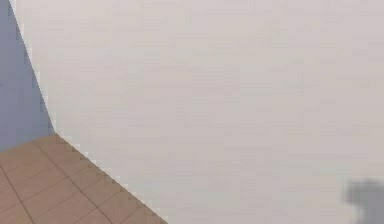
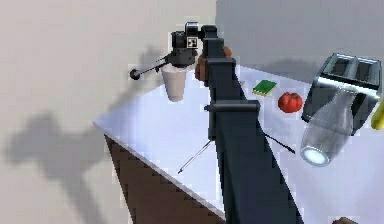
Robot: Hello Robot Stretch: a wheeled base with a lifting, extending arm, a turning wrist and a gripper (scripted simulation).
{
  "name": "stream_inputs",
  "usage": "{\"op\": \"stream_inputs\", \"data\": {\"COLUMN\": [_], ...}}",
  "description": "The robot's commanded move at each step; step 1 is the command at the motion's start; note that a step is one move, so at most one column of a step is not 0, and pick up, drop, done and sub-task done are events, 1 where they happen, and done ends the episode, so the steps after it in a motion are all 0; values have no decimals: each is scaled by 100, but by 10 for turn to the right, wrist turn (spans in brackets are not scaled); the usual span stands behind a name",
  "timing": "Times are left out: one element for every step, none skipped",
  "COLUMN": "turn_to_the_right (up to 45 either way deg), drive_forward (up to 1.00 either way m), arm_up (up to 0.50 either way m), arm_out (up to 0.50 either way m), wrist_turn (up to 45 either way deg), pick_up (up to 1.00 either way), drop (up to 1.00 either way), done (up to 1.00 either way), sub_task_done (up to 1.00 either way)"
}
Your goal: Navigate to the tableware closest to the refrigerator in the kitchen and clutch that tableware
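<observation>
Ahead we face a pale wall (image 1: 220, 100) close up, with tiled floor (image 1: 50, 185) at the forward view's lower left. In the arm side view a white table (image 2: 150, 125) runs off the right edge, crossed by the arm (image 2: 235, 130). Right of the arm sit a toaster (image 2: 335, 85) and a clear glass vessel (image 2: 328, 135). The white cup (image 2: 178, 84) shows at the table's far edge by the end effector (image 2: 145, 70); we cannot tell whether it holds anything. Smaller are a red fruit (image 2: 290, 101), a green block (image 2: 264, 88) and a thin utensil (image 2: 194, 159) partly hidden by the arm.
</observation>
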Motion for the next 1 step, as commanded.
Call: {"op": "stream_inputs", "data": {"turn_to_the_right": [0], "drive_forward": [0], "arm_up": [0], "arm_out": [0], "wrist_turn": [270], "pick_up": [0], "drop": [0], "done": [0], "sub_task_done": [0]}}
